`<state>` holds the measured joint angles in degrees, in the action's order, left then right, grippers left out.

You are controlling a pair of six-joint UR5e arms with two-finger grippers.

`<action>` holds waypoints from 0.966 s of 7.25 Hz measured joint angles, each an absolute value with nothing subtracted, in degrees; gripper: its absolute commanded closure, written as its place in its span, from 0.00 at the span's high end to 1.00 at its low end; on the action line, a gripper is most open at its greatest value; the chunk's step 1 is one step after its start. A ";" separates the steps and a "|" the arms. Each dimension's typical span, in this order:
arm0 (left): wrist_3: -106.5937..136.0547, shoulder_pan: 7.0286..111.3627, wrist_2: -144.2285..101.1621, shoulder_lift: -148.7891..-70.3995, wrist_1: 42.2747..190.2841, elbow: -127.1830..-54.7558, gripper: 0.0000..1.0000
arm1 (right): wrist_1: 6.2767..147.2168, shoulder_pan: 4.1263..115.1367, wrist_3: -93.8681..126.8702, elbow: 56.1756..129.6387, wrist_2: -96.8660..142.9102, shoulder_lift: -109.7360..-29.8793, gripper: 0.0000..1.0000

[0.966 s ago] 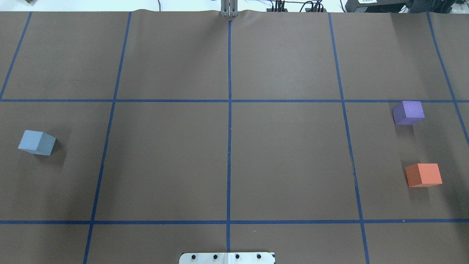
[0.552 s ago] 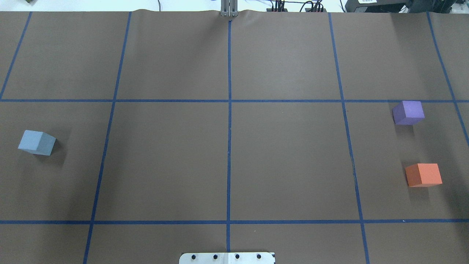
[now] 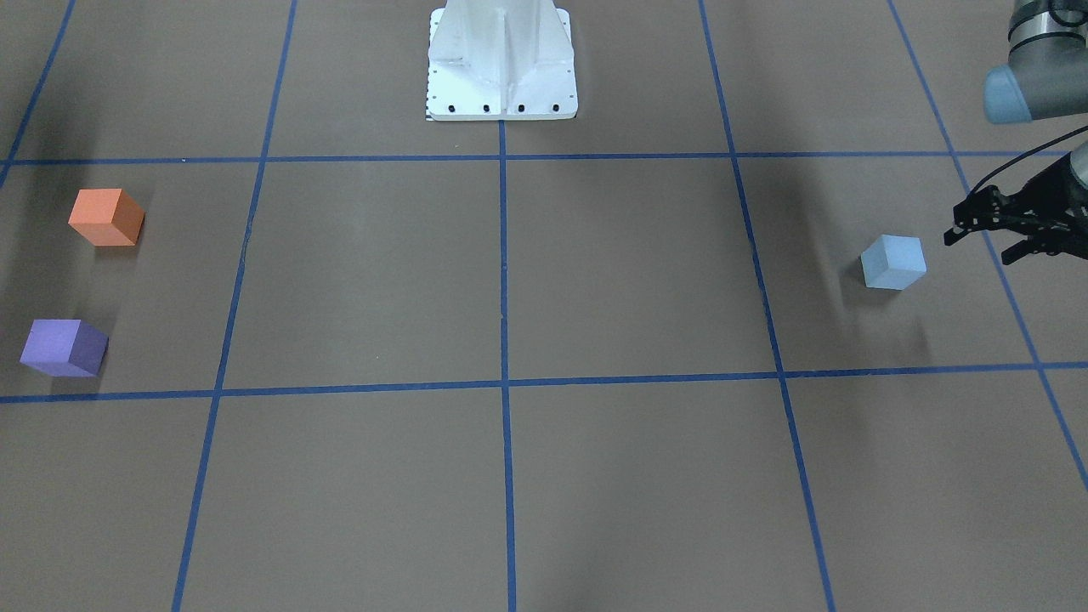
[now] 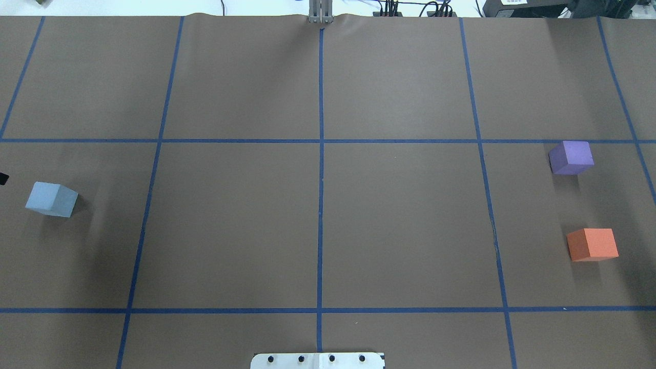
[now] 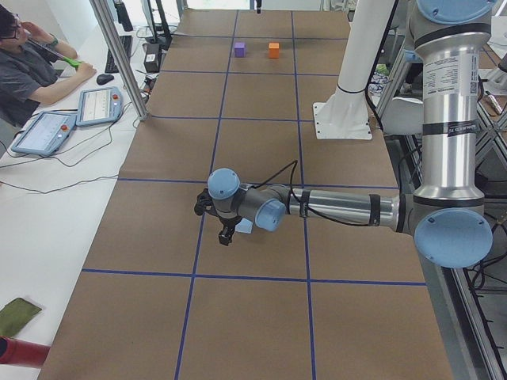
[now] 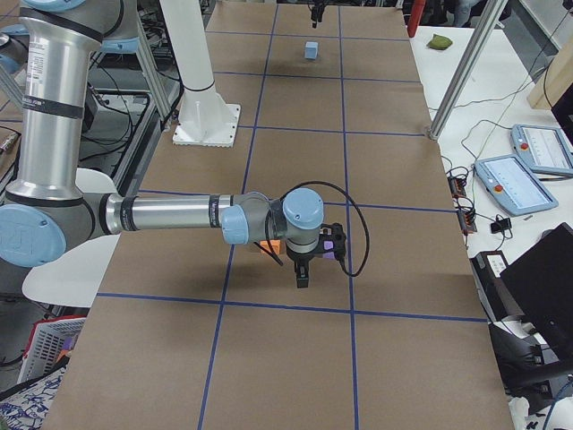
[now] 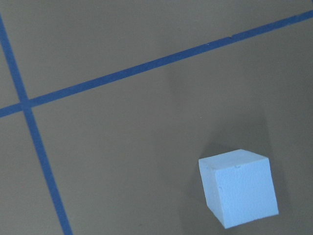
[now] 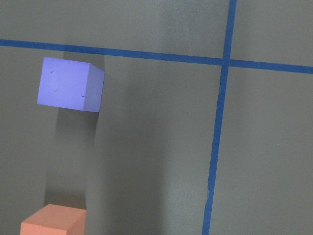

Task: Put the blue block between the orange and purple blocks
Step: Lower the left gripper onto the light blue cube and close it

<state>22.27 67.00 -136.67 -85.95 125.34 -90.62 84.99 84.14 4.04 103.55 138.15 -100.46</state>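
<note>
**Blue block waits at the far end.** The blue block (image 4: 51, 199) sits alone on the bench (image 4: 400, 220) at the robot's far left, turned askew to the tape grid (image 4: 321, 205). It is well apart from the orange block (image 4: 592, 244) and purple block (image 4: 571, 157) at the far right.

The left hand (image 3: 980, 245) hangs just beside the blue block without touching it, its fingers spread and empty. The step in hand appears to be the approach to the grasp, as nothing is picked up yet. The next move calls for bringing the spread fingers over the block, squaring them to its turned faces and closing. A long carry across the bench would follow.

Orange and purple stand apart with bare bench between them, a slot that looks wide enough for one block. The right hand (image 6: 303, 269) hovers near that pair, and it is spread and empty. There it may stand in the way of the drop.

The white base (image 3: 501, 68) stands at the robot's edge of the bench. An operator (image 5: 32, 67) sits alongside with tablets (image 5: 47, 131).
</note>
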 measured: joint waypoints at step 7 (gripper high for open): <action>40.10 55.39 -127.59 -87.08 131.51 -90.33 0.99 | 84.99 83.89 4.05 103.35 138.00 -100.46 1.00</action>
